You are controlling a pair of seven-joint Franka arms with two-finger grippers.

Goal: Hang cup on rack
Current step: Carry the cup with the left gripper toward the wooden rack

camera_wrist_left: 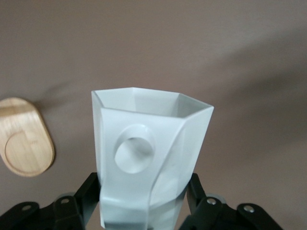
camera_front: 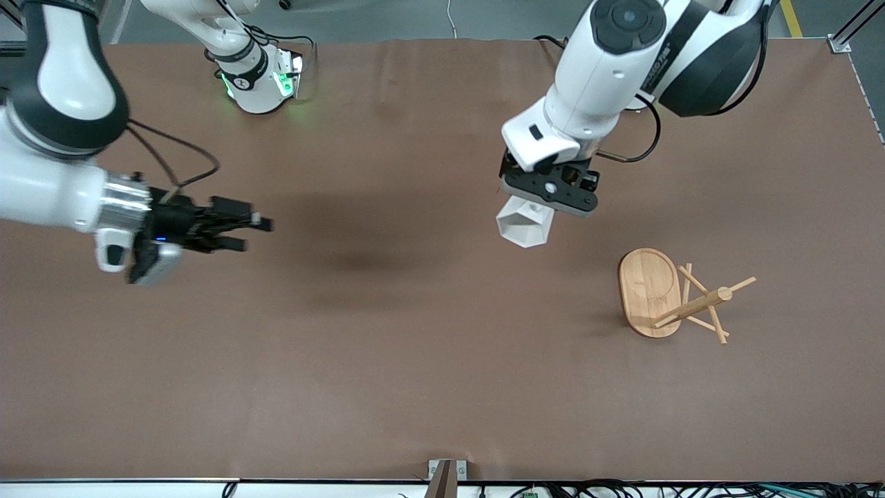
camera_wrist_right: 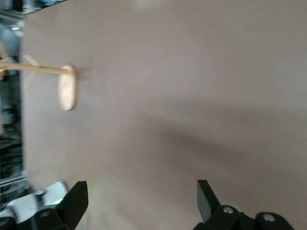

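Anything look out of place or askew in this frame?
Nothing stands out. The light bamboo mug rack stands upright on the table. The left gripper holds the white faceted cup in the air beside it. The right gripper is moving, open.

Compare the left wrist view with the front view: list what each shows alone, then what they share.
Only the left wrist view shows the round handle hole in the cup and the left gripper shut on its faceted sides. Only the front view shows the right gripper, open above bare table at the right arm's end, and the post and pegs of the rack. Both show the cup held up, the rack's oval base and the brown table.
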